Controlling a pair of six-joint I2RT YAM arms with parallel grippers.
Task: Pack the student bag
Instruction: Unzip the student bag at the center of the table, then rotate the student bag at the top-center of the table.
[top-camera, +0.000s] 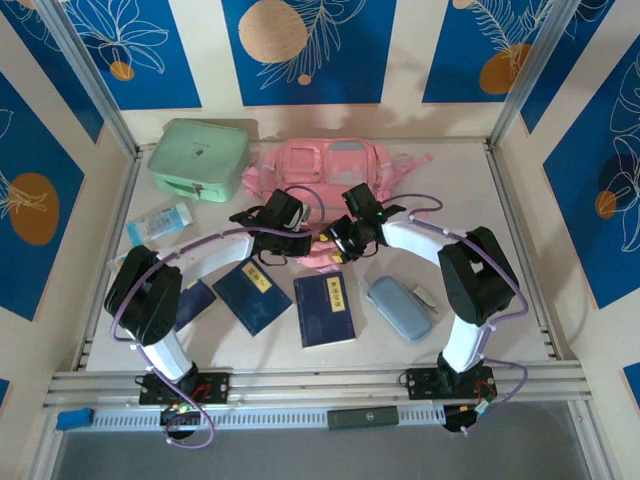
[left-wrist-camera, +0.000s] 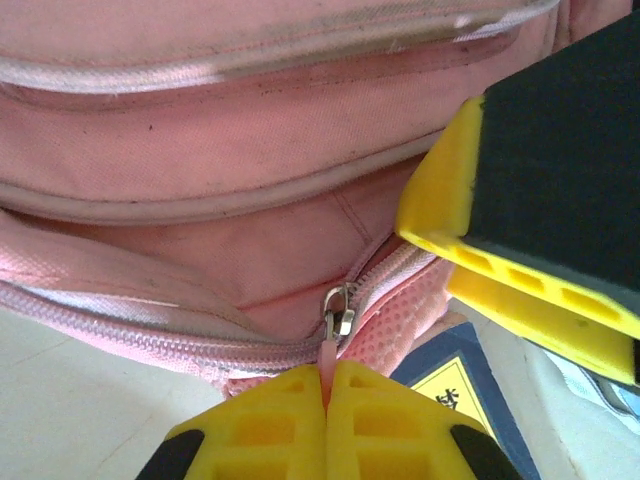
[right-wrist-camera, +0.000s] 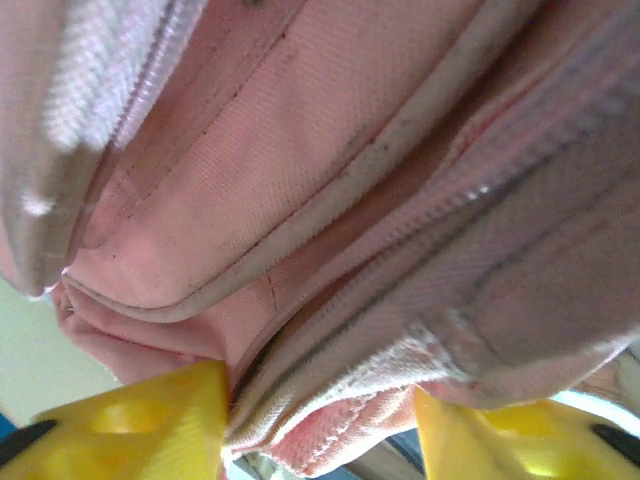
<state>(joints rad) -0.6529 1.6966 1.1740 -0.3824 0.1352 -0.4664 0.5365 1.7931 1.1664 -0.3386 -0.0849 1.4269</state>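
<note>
The pink student bag (top-camera: 335, 165) lies at the back middle of the table, its near edge between my two grippers. My left gripper (left-wrist-camera: 328, 385) is shut on the pink tab hanging from the metal zip slider (left-wrist-camera: 338, 312), at the bag's near edge (top-camera: 300, 243). In the left wrist view the zip runs closed to the left of the slider. My right gripper (right-wrist-camera: 320, 420) has a thick fold of the bag's zipped edge (right-wrist-camera: 330, 400) filling the gap between its yellow fingers, and both touch the fabric. From above it sits just right of the left one (top-camera: 340, 240).
A mint green case (top-camera: 198, 158) stands at the back left, with a blue-white packet (top-camera: 158, 223) in front of it. Three dark blue books (top-camera: 323, 308) (top-camera: 252, 293) (top-camera: 193, 303) and a grey-blue pencil case (top-camera: 398, 307) lie in front of the bag.
</note>
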